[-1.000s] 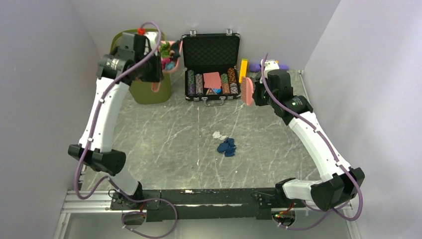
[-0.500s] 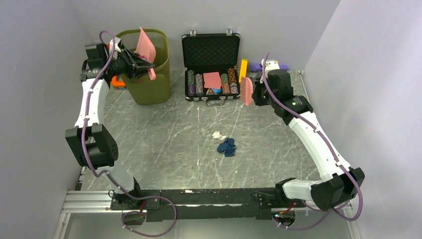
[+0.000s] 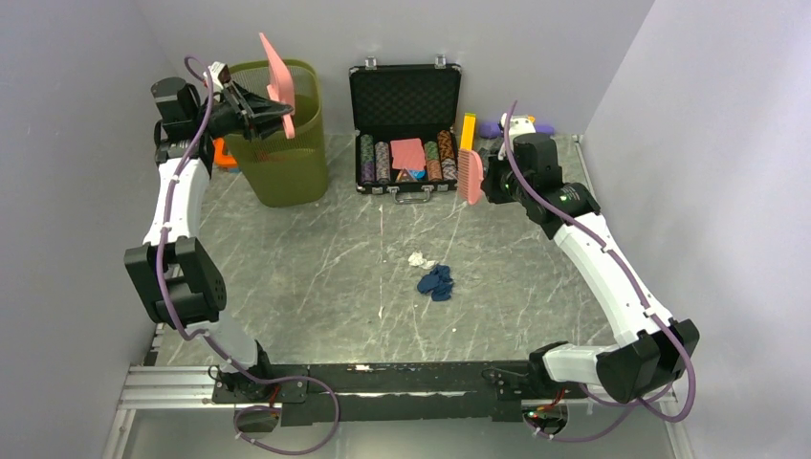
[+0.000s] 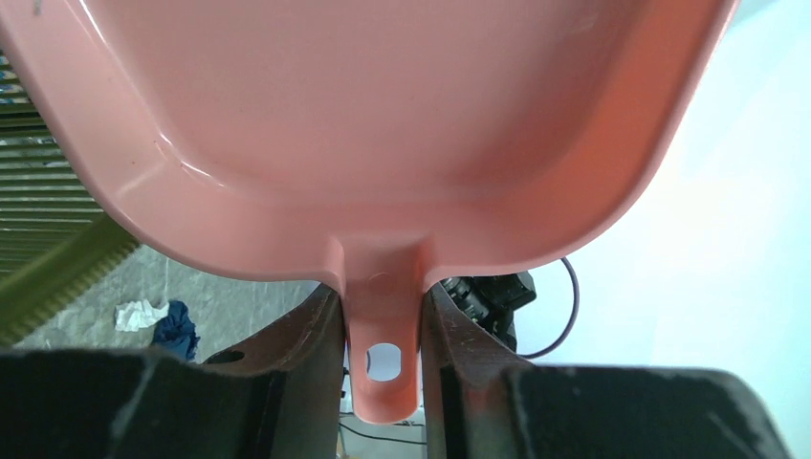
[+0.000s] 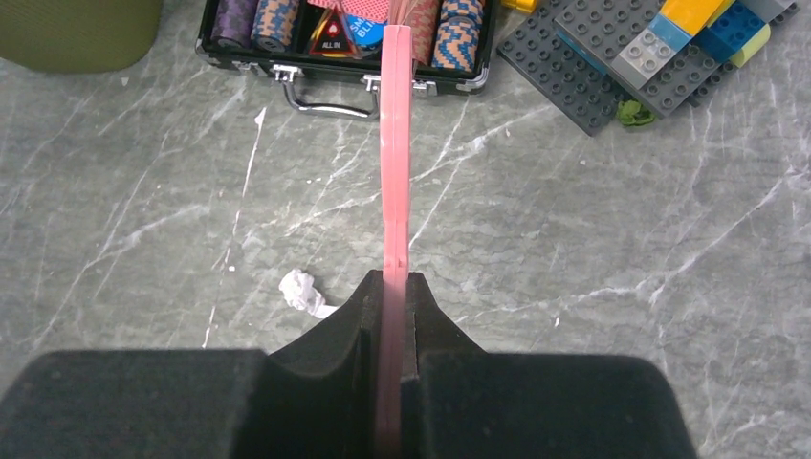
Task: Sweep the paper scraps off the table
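Note:
A white paper wad (image 3: pixel 417 258) and a clump of dark blue wads (image 3: pixel 436 282) lie mid-table (image 3: pixel 316 277). My left gripper (image 3: pixel 256 107) is shut on the handle of a pink dustpan (image 3: pixel 275 78), held upright over the olive bin (image 3: pixel 282 143). In the left wrist view the dustpan (image 4: pixel 383 134) fills the frame, its handle pinched in my gripper (image 4: pixel 383 330). My right gripper (image 3: pixel 486 179) is shut on a pink brush (image 3: pixel 470 177), held above the table by the case. In the right wrist view the brush (image 5: pixel 395 143) runs edge-on from my gripper (image 5: pixel 394 287), with the white wad (image 5: pixel 302 290) to its left.
An open black case of poker chips (image 3: pixel 405 134) stands at the back centre. Toy bricks (image 3: pixel 516 126) lie at the back right, also in the right wrist view (image 5: pixel 650 53). An orange object (image 3: pixel 222 153) sits left of the bin. Lilac walls close three sides.
My left arm swung from in front of the bin to its left and tipped the dustpan upright over the rim. My right gripper shifted the brush slightly left.

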`<action>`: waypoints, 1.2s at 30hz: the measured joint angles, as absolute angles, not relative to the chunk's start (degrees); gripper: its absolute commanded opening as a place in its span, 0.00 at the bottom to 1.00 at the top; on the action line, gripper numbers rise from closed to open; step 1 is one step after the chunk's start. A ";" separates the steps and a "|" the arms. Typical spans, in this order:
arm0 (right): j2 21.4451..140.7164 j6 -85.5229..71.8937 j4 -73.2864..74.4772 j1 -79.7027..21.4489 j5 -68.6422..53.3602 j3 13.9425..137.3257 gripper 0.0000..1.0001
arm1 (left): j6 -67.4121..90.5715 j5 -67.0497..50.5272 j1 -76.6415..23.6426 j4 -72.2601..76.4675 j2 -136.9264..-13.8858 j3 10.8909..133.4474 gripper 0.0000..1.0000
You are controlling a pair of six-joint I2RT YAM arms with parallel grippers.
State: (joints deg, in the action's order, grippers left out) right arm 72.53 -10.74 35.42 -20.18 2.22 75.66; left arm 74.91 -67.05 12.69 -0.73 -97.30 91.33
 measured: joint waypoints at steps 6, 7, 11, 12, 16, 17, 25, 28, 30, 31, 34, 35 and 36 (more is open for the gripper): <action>72.53 -10.96 35.46 -20.16 1.52 75.66 0.00 | 72.71 -67.90 12.27 -3.42 -96.44 92.90 0.00; 72.53 -11.22 35.48 -20.16 1.15 75.66 0.00 | 70.78 -67.61 12.01 -5.69 -96.36 93.95 0.00; 72.53 -14.37 35.62 -20.18 -0.64 75.66 0.00 | 57.23 -62.92 7.88 -22.17 -96.25 102.96 0.00; 72.53 -16.03 35.83 -20.18 -1.06 75.66 0.00 | 53.32 -60.88 6.11 -26.74 -96.25 105.95 0.00; 72.84 -22.24 38.02 -20.16 -2.94 75.81 0.00 | 38.46 -50.63 -4.64 -41.78 -95.26 114.56 0.00; 72.93 -23.35 38.48 -20.16 -4.01 75.81 0.00 | 35.20 -47.70 -7.64 -44.62 -94.52 114.91 0.00; 64.27 -27.66 34.72 -20.18 -9.65 72.75 0.00 | 17.61 -22.11 -26.37 -58.26 -86.56 98.08 0.00; 57.04 -28.84 29.78 -20.18 -10.61 70.59 0.00 | 15.68 -14.06 -30.50 -59.48 -85.14 88.62 0.00; 53.93 -29.80 26.63 -20.18 -11.53 69.73 0.00 | 15.33 -10.92 -32.67 -59.72 -85.12 85.10 0.00; 53.04 -30.39 24.95 -20.18 -12.29 69.36 0.00 | 15.27 -9.23 -33.95 -59.86 -85.12 83.53 0.00; 52.21 -32.21 20.80 -20.29 -14.50 68.47 0.00 | 15.27 -6.26 -37.01 -60.03 -85.01 81.95 0.00; 52.64 -32.97 19.33 -20.56 -15.35 67.79 0.00 | 15.27 -5.67 -37.71 -59.99 -84.95 81.91 0.00; 53.15 -33.61 18.61 -20.80 -15.77 67.26 0.00 | 15.31 -5.19 -38.37 -59.83 -84.73 81.89 0.00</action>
